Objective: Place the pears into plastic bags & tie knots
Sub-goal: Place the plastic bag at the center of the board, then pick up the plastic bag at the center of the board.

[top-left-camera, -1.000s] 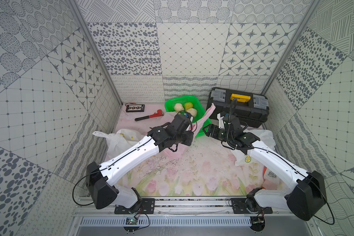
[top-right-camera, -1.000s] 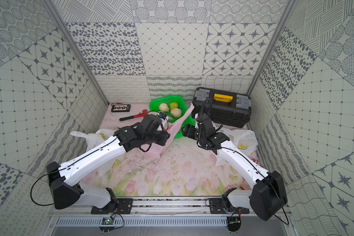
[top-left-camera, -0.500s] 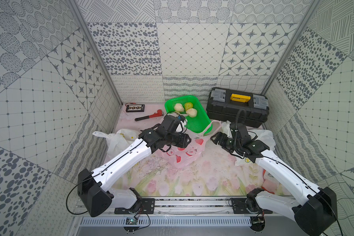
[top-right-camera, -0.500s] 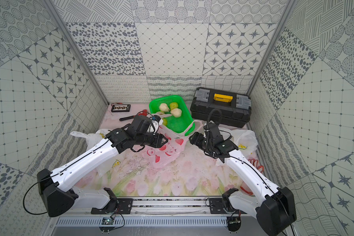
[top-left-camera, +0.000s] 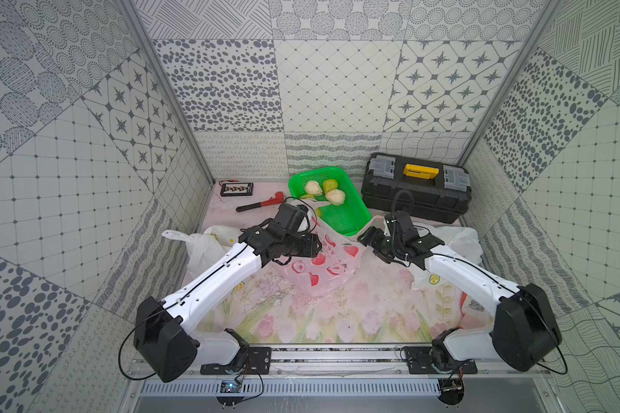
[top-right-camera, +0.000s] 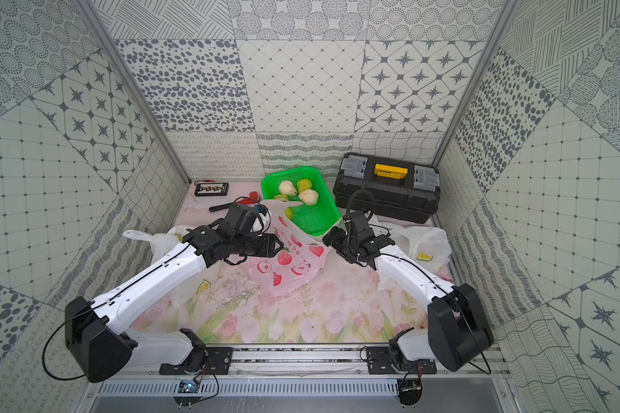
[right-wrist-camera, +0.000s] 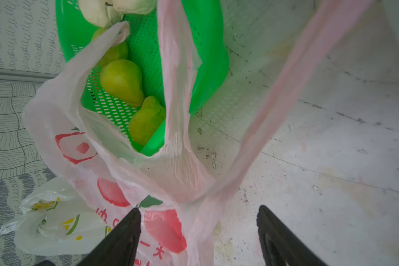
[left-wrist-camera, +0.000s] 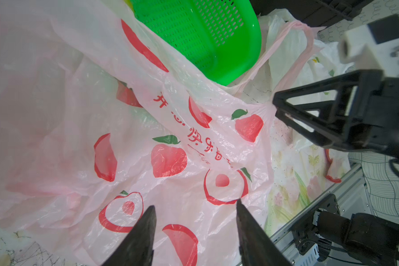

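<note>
Left wrist view is showing left jaws gaping; right jaws likewise. Unheld, pink bag (left-wrist-camera: 168, 159) is risking collapsing shut.

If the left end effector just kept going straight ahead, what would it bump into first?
Most likely the pink bag. The left end effector points straight at its printed side, which fills the left wrist view ahead of the open jaws. How near it is, I cannot tell.

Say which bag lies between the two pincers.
The pink bag with red prints, against the green basket, between the left pincer and the right pincer. The white bag by the left arm and the white bag by the right arm lie outside them.
</note>
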### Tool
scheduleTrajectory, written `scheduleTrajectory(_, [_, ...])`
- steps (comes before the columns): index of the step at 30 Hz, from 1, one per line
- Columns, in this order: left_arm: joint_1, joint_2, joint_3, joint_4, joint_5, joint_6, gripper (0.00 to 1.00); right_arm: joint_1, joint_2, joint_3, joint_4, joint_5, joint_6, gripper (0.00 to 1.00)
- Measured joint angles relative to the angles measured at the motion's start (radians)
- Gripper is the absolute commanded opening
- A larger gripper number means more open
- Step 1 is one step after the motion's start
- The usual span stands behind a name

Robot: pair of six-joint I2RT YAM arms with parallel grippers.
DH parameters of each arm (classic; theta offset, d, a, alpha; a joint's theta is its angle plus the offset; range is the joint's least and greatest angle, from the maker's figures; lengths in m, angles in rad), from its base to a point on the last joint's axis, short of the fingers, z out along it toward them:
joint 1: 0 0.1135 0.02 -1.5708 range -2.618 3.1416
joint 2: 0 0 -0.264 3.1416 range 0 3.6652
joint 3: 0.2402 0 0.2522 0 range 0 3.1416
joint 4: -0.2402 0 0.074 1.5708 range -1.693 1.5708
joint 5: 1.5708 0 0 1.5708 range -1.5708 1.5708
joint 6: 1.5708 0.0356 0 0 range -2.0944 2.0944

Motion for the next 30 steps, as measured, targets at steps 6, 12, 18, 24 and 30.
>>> scheduleTrajectory(6, [0.001,-0.046,0.005,-0.031,-0.085,0.000,0.59,0.075,0.091,-0.021,0.197,-0.036,0.018,0.19])
scheduleTrajectory(12, [0.051,-0.103,0.011,-0.058,-0.124,-0.005,0.67,0.167,-0.043,-0.036,0.336,-0.038,-0.084,0.00])
scheduleTrajectory(18, [0.217,-0.167,0.048,-0.089,-0.086,-0.085,0.71,0.263,-0.175,-0.051,0.529,-0.007,-0.282,0.00])
scheduleTrajectory(24, [0.290,-0.211,0.053,-0.089,0.011,-0.205,0.87,0.327,-0.199,-0.103,0.752,0.003,-0.397,0.00])
scheduleTrajectory(30, [0.300,-0.222,-0.008,-0.036,0.092,-0.308,0.92,0.383,-0.175,-0.103,0.837,0.003,-0.467,0.00])
